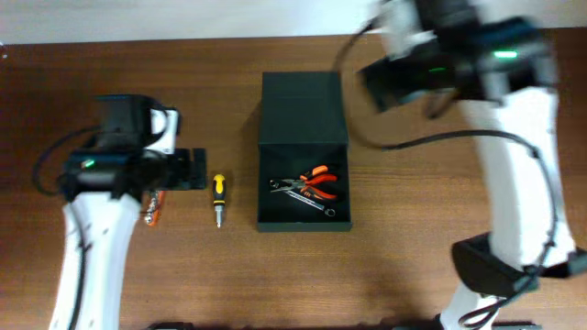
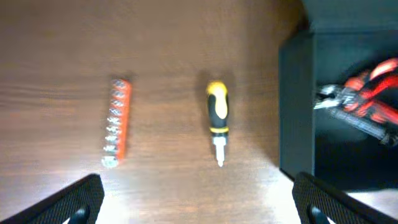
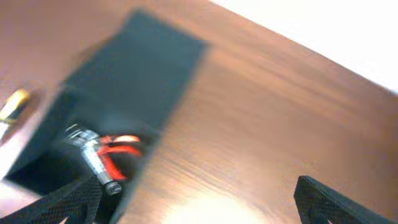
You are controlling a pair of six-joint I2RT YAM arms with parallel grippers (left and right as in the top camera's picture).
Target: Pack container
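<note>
We see the matte dark green-black container [image 1: 303, 223] at the tabletop's [image 1: 413, 229] centre, its flap lid [image 1: 303, 105] lying open toward twelve o'clock, pliers [image 1: 316, 181] inside. Both arms' jaws are spread wide, empty.

The container [image 1: 293, 158] is sitting near the middle of the brown wooden table [image 1: 413, 238]. It is a dark green-black matte rectangular box, lying flat and square to the table's edges. Its flap lid [image 1: 303, 105] is lying open, folded back toward the far side, and orange-handled pliers [image 1: 319, 183] are resting on its floor.
</note>
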